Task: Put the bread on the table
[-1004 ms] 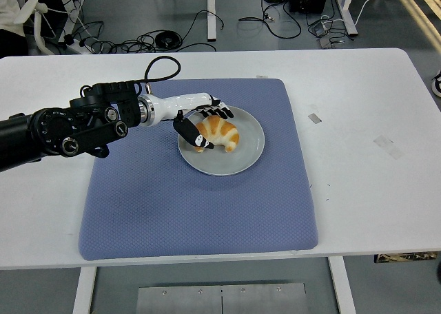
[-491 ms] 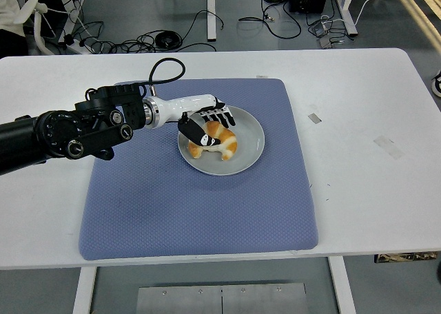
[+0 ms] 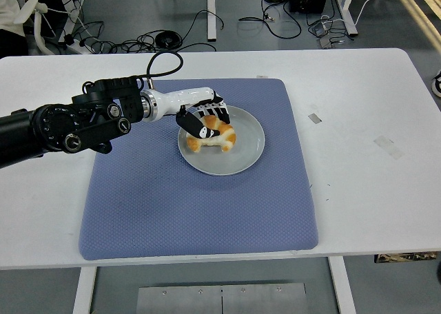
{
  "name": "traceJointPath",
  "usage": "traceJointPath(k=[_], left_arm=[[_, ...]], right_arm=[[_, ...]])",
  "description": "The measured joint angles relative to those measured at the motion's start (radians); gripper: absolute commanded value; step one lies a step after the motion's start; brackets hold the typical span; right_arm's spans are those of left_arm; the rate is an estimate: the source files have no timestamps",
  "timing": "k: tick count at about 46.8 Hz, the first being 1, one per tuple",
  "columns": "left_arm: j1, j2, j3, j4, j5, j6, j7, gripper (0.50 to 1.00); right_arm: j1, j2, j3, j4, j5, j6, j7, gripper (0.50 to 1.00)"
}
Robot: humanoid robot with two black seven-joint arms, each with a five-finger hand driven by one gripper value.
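White table (image 3: 358,107) w/ blue mat (image 3: 200,211); grey floor (image 3: 241,32) behind, black cables (image 3: 158,38), desk legs.

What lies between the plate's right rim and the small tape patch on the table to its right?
In the head view, between the plate and the tape patch lies only a strip of blue mat, then bare white table. No other object sits on that stretch.

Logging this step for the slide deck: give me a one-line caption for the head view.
Left robot hand closed on the croissant over the grey plate, blue mat beneath.
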Motion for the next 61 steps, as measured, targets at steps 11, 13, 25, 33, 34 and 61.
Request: traceJointPath(k=[11, 13, 25, 33, 34, 61], left_arm=[[-0.006, 0.051, 0.0, 0.033, -0.001, 0.0, -0.003, 0.5], [-0.002, 0.062, 0.001, 0.036, -0.001, -0.001, -0.004, 0.5], [0.022, 0.132, 0.001, 0.06, -0.001, -0.001, -0.005, 0.5], [0.033, 0.149, -0.003, 0.091, -0.003, 0.0, -0.008, 0.5], [0.035, 0.154, -0.003, 0.092, -0.004, 0.0, -0.008, 0.5], [0.082, 0.181, -0.004, 0.106, -0.016, 0.018, -0.008, 0.5]], right_arm=[[0.0, 0.0, 0.0, 0.0, 0.0, 0.0, 0.0, 1.0], [0.0, 0.0, 0.0, 0.0, 0.0, 0.0, 0.0, 1.0], [0.0, 0.0, 0.0, 0.0, 0.0, 0.0, 0.0, 1.0], [0.0, 0.0, 0.0, 0.0, 0.0, 0.0, 0.0, 1.0], [0.0, 0.0, 0.0, 0.0, 0.0, 0.0, 0.0, 1.0], [0.0, 0.0, 0.0, 0.0, 0.0, 0.0, 0.0, 1.0]])
